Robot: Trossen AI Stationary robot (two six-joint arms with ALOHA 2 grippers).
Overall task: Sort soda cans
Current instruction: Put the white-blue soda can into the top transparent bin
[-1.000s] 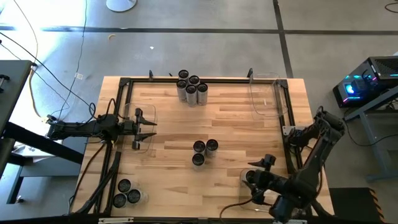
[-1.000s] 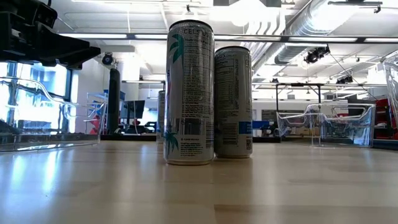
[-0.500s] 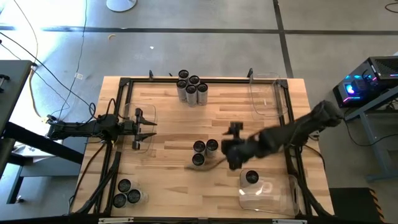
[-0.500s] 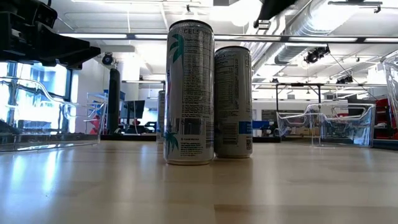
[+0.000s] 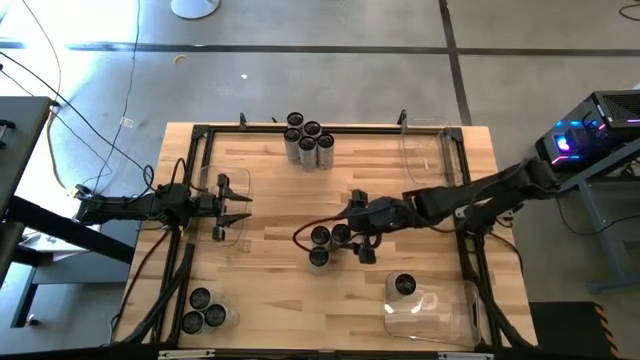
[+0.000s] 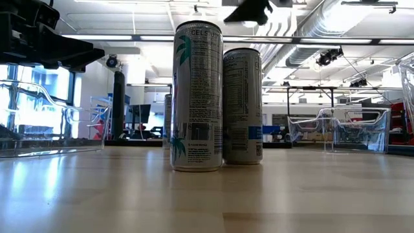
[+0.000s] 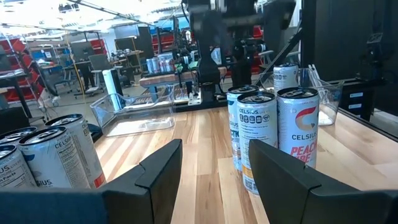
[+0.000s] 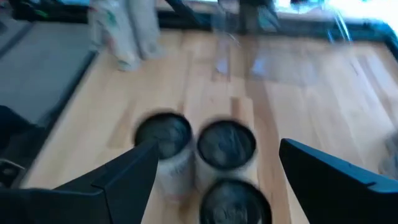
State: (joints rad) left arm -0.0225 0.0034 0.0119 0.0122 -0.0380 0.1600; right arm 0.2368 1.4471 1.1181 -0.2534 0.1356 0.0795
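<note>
Left gripper [image 5: 236, 206] parked at the table's left edge, over a clear bin [image 5: 240, 232], fingers partly apart, holding nothing. Three soda cans [image 5: 205, 311] grouped at the near-left corner. Five more cans [image 5: 308, 140] clustered at the far edge, well apart from both tools. Middle trio of cans [image 5: 328, 243] standing upright mid-table, touching one another. Right gripper [image 5: 362, 227] hovering just right of that trio, fingers spread wide, empty; in the right wrist view the three dark tops [image 8: 226, 142] lying between its fingers [image 8: 124, 177], below them, not touched. One can [image 5: 403, 285] alone inside the near-right bin [image 5: 470, 313].
</note>
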